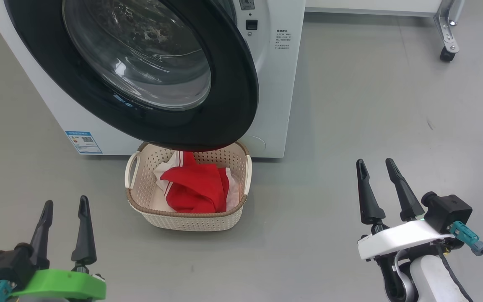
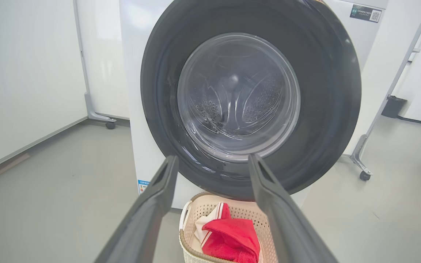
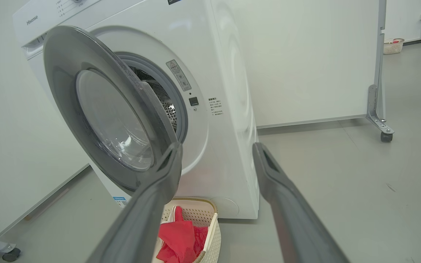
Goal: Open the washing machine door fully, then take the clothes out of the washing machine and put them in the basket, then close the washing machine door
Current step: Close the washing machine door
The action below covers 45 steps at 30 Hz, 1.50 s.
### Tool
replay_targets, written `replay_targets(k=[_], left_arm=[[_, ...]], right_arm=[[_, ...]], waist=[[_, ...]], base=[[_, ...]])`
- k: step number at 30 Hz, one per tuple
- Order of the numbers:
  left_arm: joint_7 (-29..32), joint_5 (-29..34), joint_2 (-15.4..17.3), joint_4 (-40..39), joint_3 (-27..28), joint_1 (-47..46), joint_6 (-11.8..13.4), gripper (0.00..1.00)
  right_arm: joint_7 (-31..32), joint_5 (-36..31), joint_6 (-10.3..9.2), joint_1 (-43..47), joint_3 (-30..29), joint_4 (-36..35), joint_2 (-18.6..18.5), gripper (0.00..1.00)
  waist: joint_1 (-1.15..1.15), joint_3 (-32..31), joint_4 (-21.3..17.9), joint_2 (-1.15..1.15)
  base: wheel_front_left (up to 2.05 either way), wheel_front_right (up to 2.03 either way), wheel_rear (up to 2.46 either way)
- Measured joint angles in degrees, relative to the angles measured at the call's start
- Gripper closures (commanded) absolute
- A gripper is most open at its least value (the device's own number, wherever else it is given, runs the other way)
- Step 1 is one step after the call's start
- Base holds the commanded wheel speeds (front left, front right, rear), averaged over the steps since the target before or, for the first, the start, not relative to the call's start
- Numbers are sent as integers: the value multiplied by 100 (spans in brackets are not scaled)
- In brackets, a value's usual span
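Ahead of your left gripper (image 1: 66, 201) and right gripper (image 1: 374, 161), head view: basket (image 1: 191, 222) on the floor (image 1: 350, 105) between them, clothes (image 1: 195, 184) heaped inside, so unloading looks finished. Door (image 1: 233, 96) hangs ajar over the basket's far rim. Both grippers spread wide, holding nothing, well short of everything.

Left wrist view: door squarely beyond the fingertips, basket just below it; probably lined up for a push.

Right wrist view: door left of the fingers, standing partway off the washer (image 3: 225, 146), drum (image 3: 166, 105) showing behind. You likely have only the closing left.
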Motion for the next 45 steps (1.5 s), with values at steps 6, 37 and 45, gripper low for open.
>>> replay_targets(k=[6,37,45], left_arm=[[0,129,-224,-58,83,101,-60,0],[0,686,-698,-27,461,268,-553,0],[0,784,-745,1,513,279,-621,0]], right_arm=[[0,-194,0,0,54,-1,-11,0],[0,-514,-4,0,-2,52,-13,0],[0,-535,-4,0,10,58,-5,0]], waist=[[0,32,-1,0],[0,30,18,0],[0,34,1,0]], base=[[0,0,0],[0,0,0],[0,0,0]])
